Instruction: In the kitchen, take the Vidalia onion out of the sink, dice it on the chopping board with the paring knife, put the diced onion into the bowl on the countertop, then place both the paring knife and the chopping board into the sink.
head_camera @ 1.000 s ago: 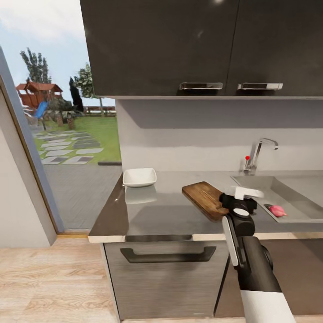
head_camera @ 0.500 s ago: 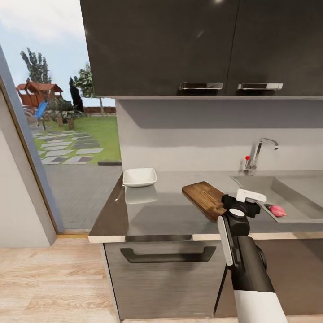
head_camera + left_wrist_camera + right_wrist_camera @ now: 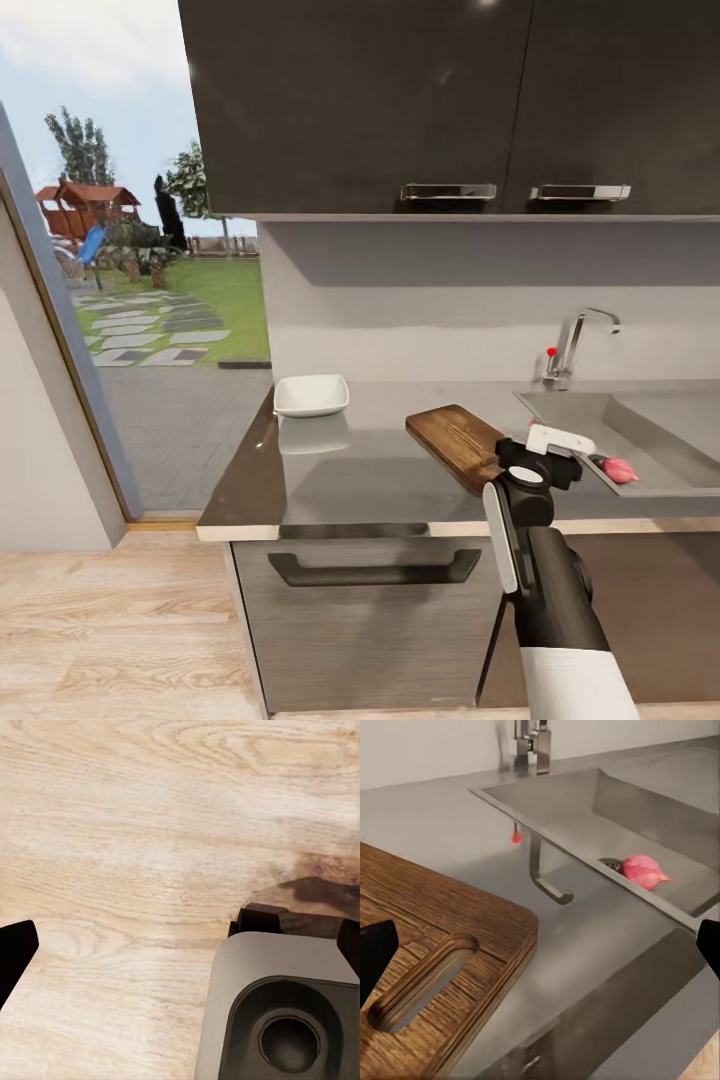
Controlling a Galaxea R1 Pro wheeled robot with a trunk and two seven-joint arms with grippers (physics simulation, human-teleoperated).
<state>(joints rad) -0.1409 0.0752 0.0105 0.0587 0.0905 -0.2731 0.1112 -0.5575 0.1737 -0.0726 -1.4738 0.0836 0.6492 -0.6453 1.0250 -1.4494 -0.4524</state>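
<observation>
Landmark = sink [image 3: 640,425]; steel basin set into the countertop [image 3: 380,470], faucet [image 3: 575,345] w/ red knob at its back edge. Onion [image 3: 620,468] lay inside the basin, pinkish, near the front wall; right wrist view had it [image 3: 643,870] beside the drain. Board [image 3: 460,443] sat on the counter just left of the sink, angled, not touching the basin rim; wrist view showed its slot-handle end [image 3: 442,960] nearest the camera. Bowl [image 3: 312,395] stood well left of the sink, beyond the board, near the counter's left end & window side. Knife couldn't be made out in any view.

Right gripper [image 3: 548,452] hung over the counter's front edge between board & sink, close to the board's near corner; its dark fingertips [image 3: 375,949] sat at opposite edges of the wrist view, so jaws wide, holding nothing. Left gripper [image 3: 180,952] pointed down at wood floor [image 3: 135,832], far from the sink; tips spread wide too, empty.
</observation>
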